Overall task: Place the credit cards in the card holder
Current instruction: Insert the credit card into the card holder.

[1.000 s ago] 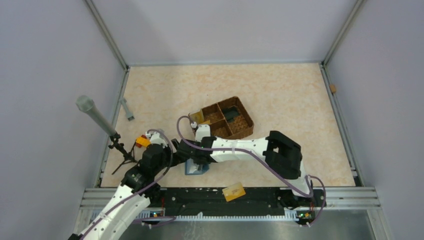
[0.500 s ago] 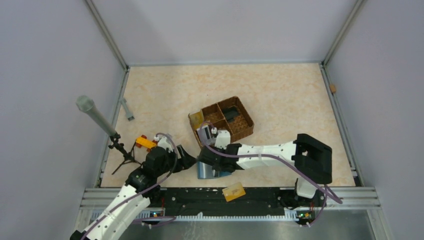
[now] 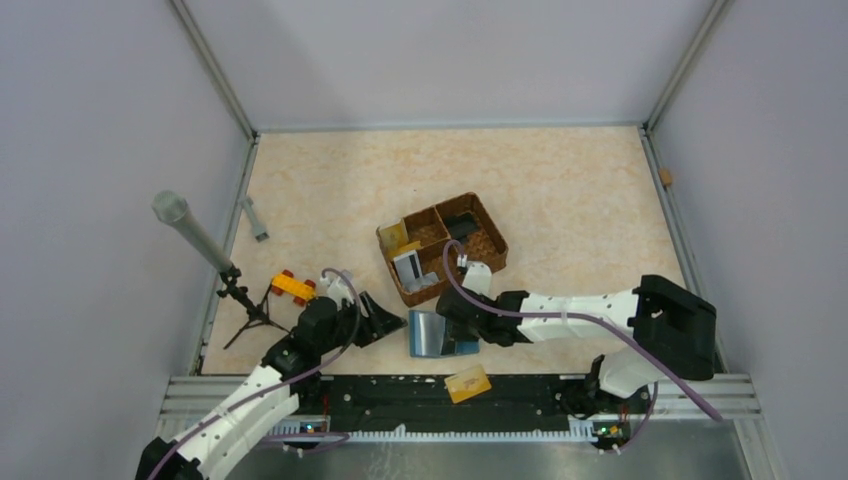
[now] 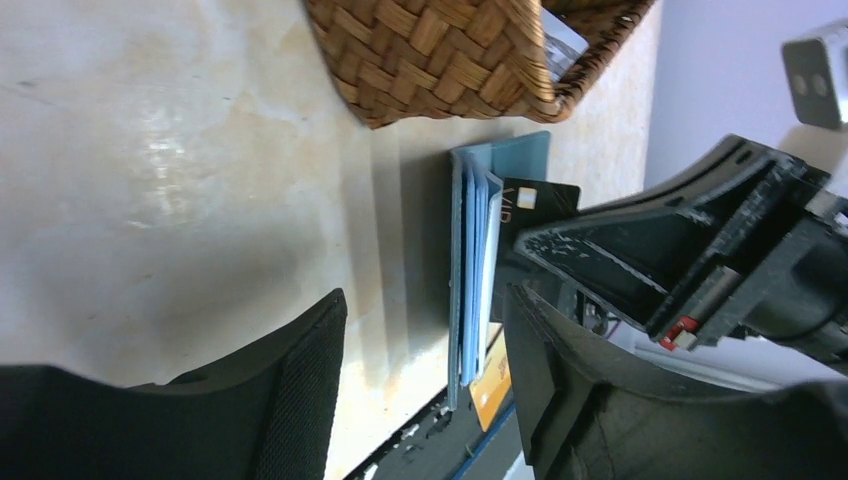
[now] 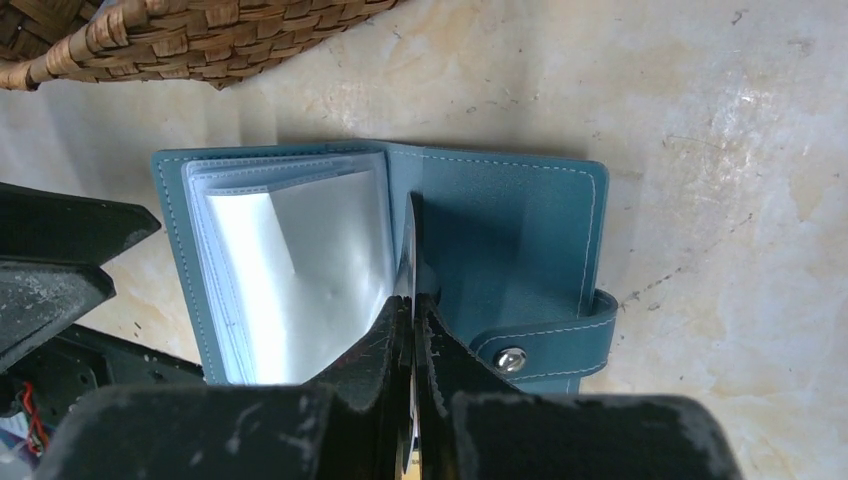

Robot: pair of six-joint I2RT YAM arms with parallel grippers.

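The teal card holder point(image 3: 436, 335) lies open on the table near the front edge, its clear sleeves point(image 5: 300, 260) fanned up and its stud strap point(image 5: 510, 358) at the right. My right gripper point(image 5: 411, 300) is shut on a thin dark card point(image 4: 535, 200), held edge-on over the holder's point(image 5: 500, 220) fold. My left gripper point(image 4: 425, 330) stands open with the holder point(image 4: 470, 260) edge-on just ahead of its fingertips; the right finger point(image 4: 560, 400) is close to the sleeves. A gold card point(image 3: 467, 383) rests on the front rail. A white-grey card point(image 3: 408, 268) stands in the basket.
The brown wicker basket point(image 3: 485, 262) sits just behind the holder, its rim point(image 4: 440, 60) close to both grippers. A yellow-and-red toy block point(image 3: 290, 286), a microphone on a tripod point(image 3: 200, 240) and a small grey piece point(image 3: 254, 218) stand at the left.
My right arm has swung to the right, and the card holder has shifted right with it and now lies open. The left gripper's jaws have narrowed beside the holder.
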